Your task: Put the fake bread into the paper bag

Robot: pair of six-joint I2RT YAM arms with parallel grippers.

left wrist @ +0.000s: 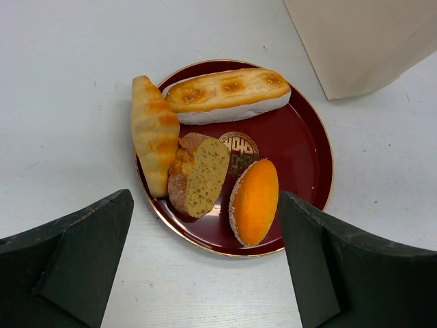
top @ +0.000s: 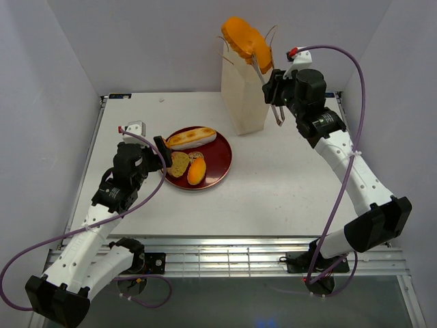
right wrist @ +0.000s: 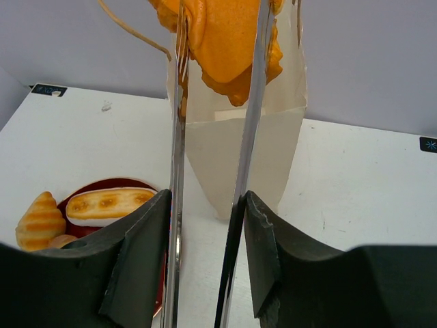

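Jaws on the right arm first: the right gripper (right wrist: 205, 212) is closed narrow on a pair of metal tongs (right wrist: 249, 137), pressing the two blades together. The blades in turn pinch a large orange piece of fake bread (top: 244, 37), raised directly over the open mouth of the paper bag (top: 244, 102). Treat this height as deliberate: the bag stands tall and upright, so the piece must clear the rim before release.

The left gripper (left wrist: 205, 205) is spread wide and holds nothing. It hovers at the left edge of the dark red plate (left wrist: 321, 137), probably on standby. On the plate lie a long roll (left wrist: 229, 92), a cut brown slice (left wrist: 201, 174) and an orange oval bun (left wrist: 256, 201). A croissant (left wrist: 153, 130) rests across the rim, partly off it.

Note the limits. The bag's interior is hidden, so you cannot tell whether any piece is inside. The held piece covers the tong tips, and the right wrist view cuts that piece off at the top.
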